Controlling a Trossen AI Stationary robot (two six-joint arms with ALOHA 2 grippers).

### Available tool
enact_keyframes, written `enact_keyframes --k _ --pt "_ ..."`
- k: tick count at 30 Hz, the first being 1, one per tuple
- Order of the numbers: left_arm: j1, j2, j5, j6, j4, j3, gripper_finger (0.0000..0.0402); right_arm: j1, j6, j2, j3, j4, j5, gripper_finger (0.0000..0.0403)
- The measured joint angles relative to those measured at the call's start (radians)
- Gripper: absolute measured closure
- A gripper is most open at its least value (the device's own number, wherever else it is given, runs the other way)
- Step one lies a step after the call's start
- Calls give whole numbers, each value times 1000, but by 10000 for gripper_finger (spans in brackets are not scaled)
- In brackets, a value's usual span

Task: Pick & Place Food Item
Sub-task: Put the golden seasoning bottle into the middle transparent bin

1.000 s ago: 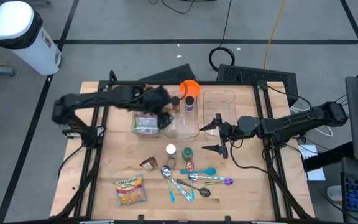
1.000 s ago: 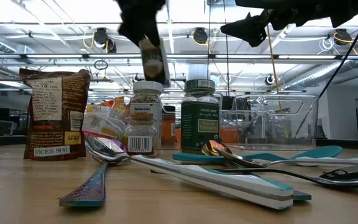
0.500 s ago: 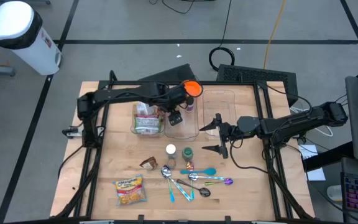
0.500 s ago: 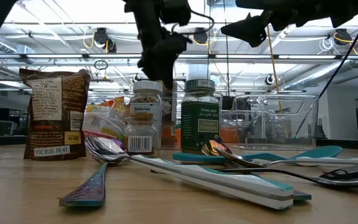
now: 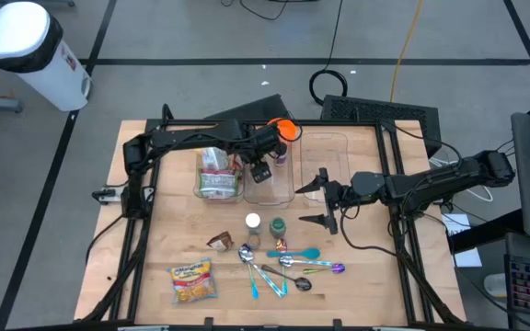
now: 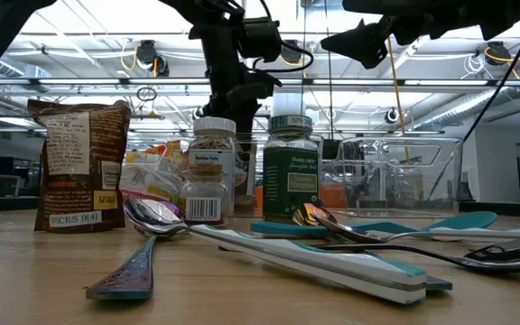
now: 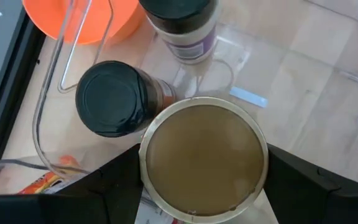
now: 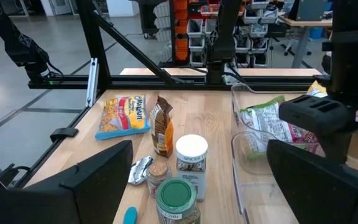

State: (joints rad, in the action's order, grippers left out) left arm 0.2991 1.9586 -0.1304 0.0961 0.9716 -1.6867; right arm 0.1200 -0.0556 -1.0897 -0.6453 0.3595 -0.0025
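My left gripper [image 5: 263, 156] is shut on a small jar with a tan lid [image 7: 204, 155]. It hangs over the middle clear container [image 5: 272, 187], above a black-lidded jar [image 7: 110, 96] and a purple-labelled jar [image 7: 180, 25] that stand upright inside. An orange bowl [image 5: 282, 130] sits at the container's far end. In the low view my left gripper [image 6: 235, 77] is just above the spice jars. My right gripper [image 5: 325, 198] hovers open and empty over the table's right half. My left gripper pinches the jar between its two fingers, one on each opposite side [image 7: 143, 171] just below the tan lid. The fingers [image 7: 107, 183] point down from above. The jar hangs upright, lid up, clear of the container and the jars below.
The left clear container [image 5: 217, 175] holds a snack bag. A third clear container [image 5: 325, 156] stands to the right. Nearer lie a white-lidded spice jar [image 5: 252, 222], a green-lidded jar [image 5: 277, 224], a brown pouch [image 5: 219, 241], a yellow snack bag [image 5: 192, 280] and several spoons [image 5: 283, 267].
My left gripper has carried the jar toward the table's right, from above the left container with the snack bag to above the middle container. It has stayed shut on the jar.
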Motion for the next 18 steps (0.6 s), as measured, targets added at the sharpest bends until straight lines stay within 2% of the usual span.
enact_keyframes --k 5,11,18 --pt "0 -1 0 11 14 0 122 0 0 0 0 -2 0 42" --pt "-7 33 0 16 19 0 81 0 0 0 0 -2 0 42" --pt "-7 37 -1 14 13 8 101 0 0 0 0 -2 0 42"
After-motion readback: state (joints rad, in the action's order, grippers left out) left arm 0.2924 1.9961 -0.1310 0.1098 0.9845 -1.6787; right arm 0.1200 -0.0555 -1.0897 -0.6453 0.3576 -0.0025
